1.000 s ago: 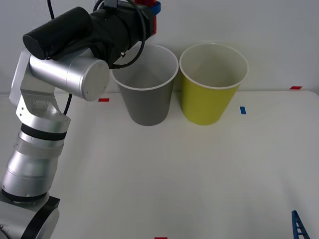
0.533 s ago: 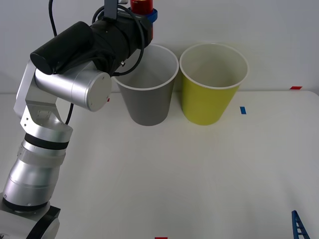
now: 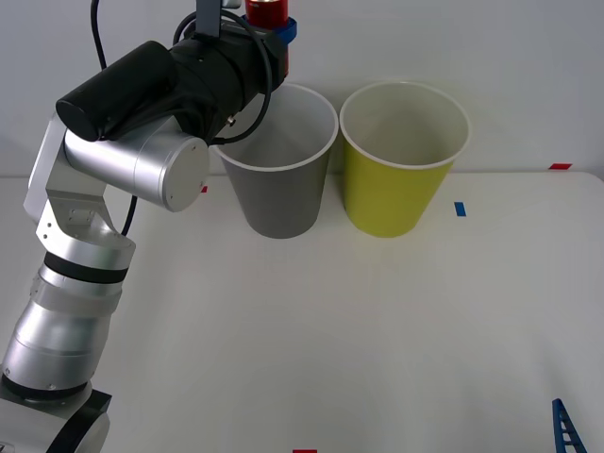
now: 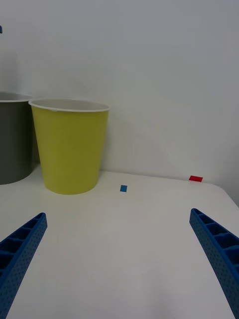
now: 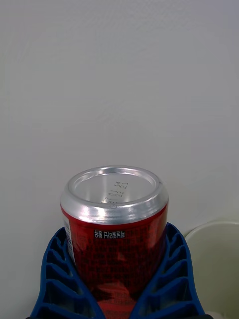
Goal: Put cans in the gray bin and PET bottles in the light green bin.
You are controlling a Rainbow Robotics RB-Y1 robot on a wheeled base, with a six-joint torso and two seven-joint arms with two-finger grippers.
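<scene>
My left gripper (image 3: 272,21) is raised above the back left rim of the gray bin (image 3: 278,193) and is shut on a red can (image 3: 266,10). In the left wrist view the can (image 5: 115,227) stands with its silver end up between the blue fingers (image 5: 172,279). The light green bin (image 3: 396,189) stands just right of the gray one; the right wrist view shows the light green bin (image 4: 70,144) beside the gray bin (image 4: 14,137). My right gripper (image 4: 117,259) hovers open well above the table near the front right corner, with one blue fingertip (image 3: 566,429) at the front view's edge.
Small tape marks lie on the white table (image 3: 359,330): a blue tape mark (image 3: 460,209) right of the green bin, a red tape mark (image 3: 560,166) farther right, and another red one (image 3: 196,189) left of the gray bin. A plain white wall stands behind the bins.
My left arm has moved only slightly with the can, then nearly stopped. The bins and the right gripper have not moved.
</scene>
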